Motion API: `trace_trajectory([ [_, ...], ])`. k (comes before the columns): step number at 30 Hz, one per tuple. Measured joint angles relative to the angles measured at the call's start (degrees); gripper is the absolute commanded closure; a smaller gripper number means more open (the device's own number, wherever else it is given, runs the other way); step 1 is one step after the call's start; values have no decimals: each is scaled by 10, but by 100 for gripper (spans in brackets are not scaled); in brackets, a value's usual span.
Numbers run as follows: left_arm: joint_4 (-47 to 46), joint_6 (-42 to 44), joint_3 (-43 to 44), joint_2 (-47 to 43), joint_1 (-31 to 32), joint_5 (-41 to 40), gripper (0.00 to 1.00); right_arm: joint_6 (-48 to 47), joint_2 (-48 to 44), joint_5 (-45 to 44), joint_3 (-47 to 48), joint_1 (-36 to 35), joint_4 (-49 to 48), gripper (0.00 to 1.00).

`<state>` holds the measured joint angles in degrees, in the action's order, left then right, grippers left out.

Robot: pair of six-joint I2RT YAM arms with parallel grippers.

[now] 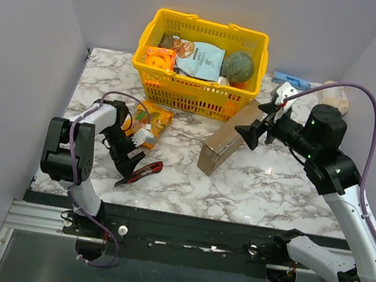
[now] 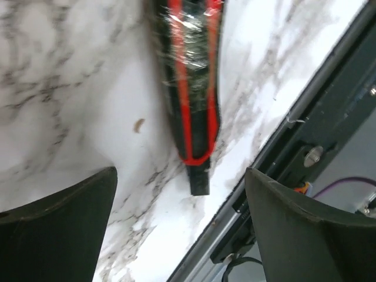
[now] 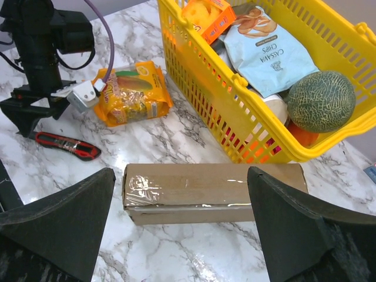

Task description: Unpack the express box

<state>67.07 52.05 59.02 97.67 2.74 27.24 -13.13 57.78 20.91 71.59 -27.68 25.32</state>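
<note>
The express box [image 1: 227, 138] is a brown cardboard box sealed with clear tape, standing on its long side on the marble table next to the yellow basket; it also shows in the right wrist view [image 3: 211, 191]. My right gripper [image 1: 254, 131] is open and empty, hovering just right of the box, with the box between its fingers in the right wrist view [image 3: 179, 235]. My left gripper [image 1: 126, 167] is open and empty, low over the table beside a red and black box cutter [image 1: 141, 171], which lies flat in the left wrist view [image 2: 191, 88].
A yellow basket [image 1: 155, 87] at the back holds a chips bag, a melon and snack boxes. An orange snack packet [image 1: 147, 120] lies by the left arm. A blue item [image 1: 291, 79] and a beige object [image 1: 334, 96] sit at the back right. The table's front edge [image 2: 276, 141] is near the cutter.
</note>
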Motion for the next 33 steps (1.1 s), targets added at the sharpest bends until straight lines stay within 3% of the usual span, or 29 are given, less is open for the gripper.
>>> trace_trajectory([
  [4, -15, -23, 10, -49, 4, 2, 2, -3, -2, -5, 0, 1, 0, 0],
  [7, -29, -63, 50, -138, 30, 15, 1, -3, -9, -37, -9, 6, -3, 0],
  [10, -81, -133, 128, -214, 111, -17, 1, 3, -15, -103, -33, 17, -6, 0],
  [13, -126, -197, 218, -226, 207, -34, 1, 18, -9, -176, -59, 36, -5, 0],
  [16, -152, -265, 305, -189, 271, -58, 2, 37, 1, -216, -89, 54, -5, 2],
  [20, -194, -360, 409, -86, 342, -134, 1, 57, 2, -226, -129, 61, -5, 12],
  [26, -205, -421, 485, 31, 411, -192, 2, 58, -7, -224, -192, 68, -19, 16],
  [33, -212, -451, 558, 102, 472, -269, 2, 70, -39, -181, -266, 81, -31, 20],
])
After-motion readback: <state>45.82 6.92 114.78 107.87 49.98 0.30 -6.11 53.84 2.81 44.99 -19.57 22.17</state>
